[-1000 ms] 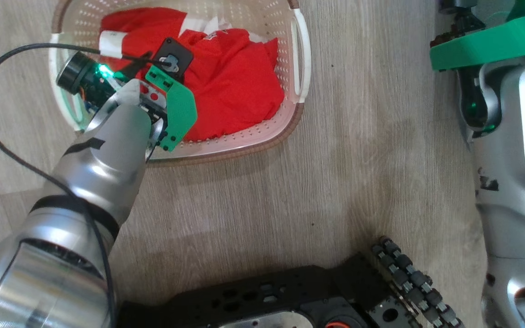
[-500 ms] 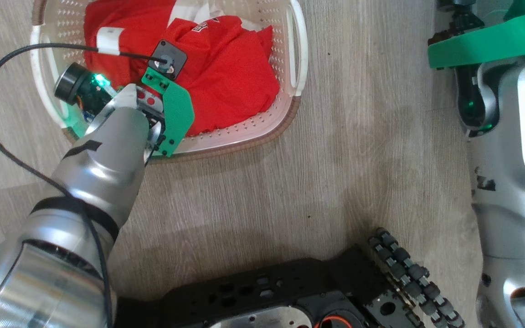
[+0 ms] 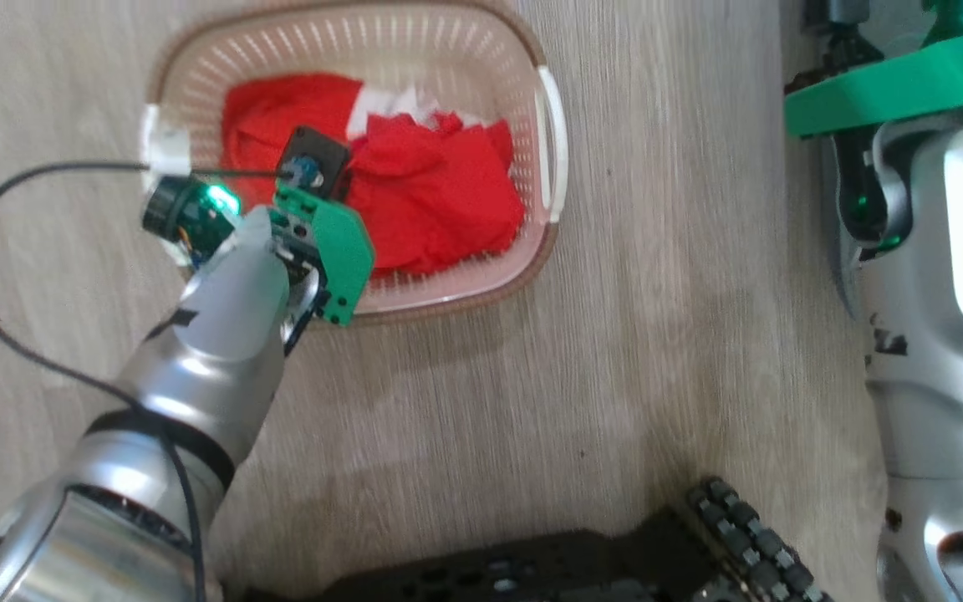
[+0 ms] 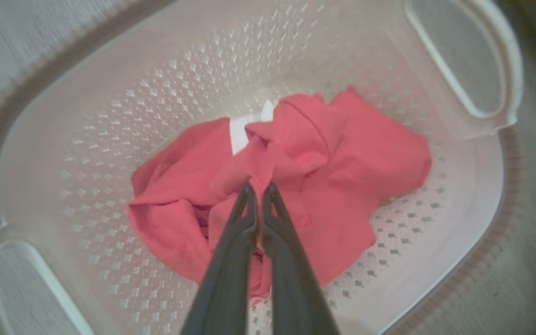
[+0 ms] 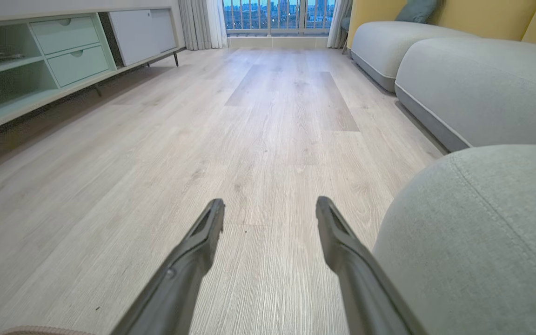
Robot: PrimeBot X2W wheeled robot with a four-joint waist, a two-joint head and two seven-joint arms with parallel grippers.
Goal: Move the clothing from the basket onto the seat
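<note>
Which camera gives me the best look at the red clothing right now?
Left wrist view: the clothing lies close and nearly whole in the basket, the left gripper with jaws shut on a fold. Head view has it smaller, partly behind the left wrist. Right wrist view faces floor and seat.

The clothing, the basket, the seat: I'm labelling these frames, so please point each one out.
the clothing [image 4: 365, 158]: left wrist view, smooth red fabric on the bundle's right side.
the basket [image 3: 348, 42]: head view, its perforated far wall.
the seat [image 5: 482, 242]: right wrist view, the near cushion's rounded top.
</note>
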